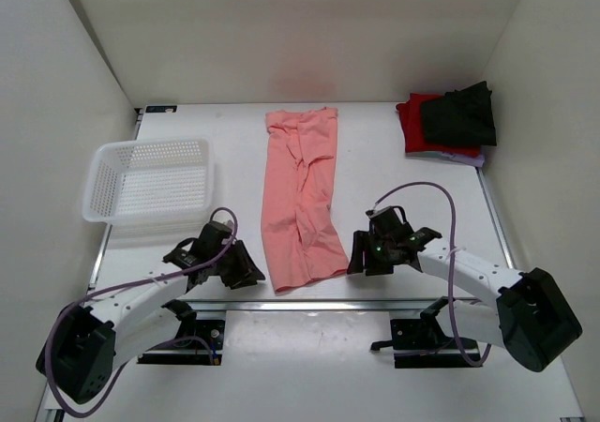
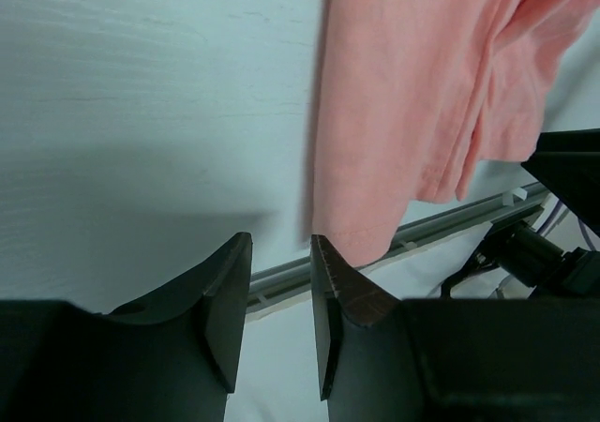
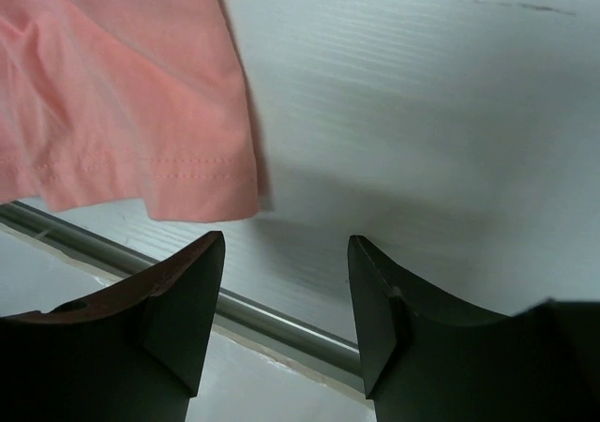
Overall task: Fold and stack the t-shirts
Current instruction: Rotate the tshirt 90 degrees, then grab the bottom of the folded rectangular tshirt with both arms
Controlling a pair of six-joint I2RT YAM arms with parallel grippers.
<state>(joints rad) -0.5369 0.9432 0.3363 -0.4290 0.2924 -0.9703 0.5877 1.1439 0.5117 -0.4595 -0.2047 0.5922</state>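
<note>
Down the middle of the bench (image 1: 394, 173) lies the salmon-pink t-shirt (image 1: 300, 192), folded into a long, rumpled strip that runs from the near edge toward the far wall. Off in the far right corner, a black shirt (image 1: 457, 114) sits on a red shirt (image 1: 410, 127), with a pale lavender shirt (image 1: 469, 159) peeking out beneath. Just left of the strip's near end, the left tool (image 1: 242, 270) has its fingers slightly parted and grips nothing. Just right of it, the right tool (image 1: 361, 258) is spread wider, also empty. A white lattice basket (image 1: 150, 180) sits at the left.
</note>
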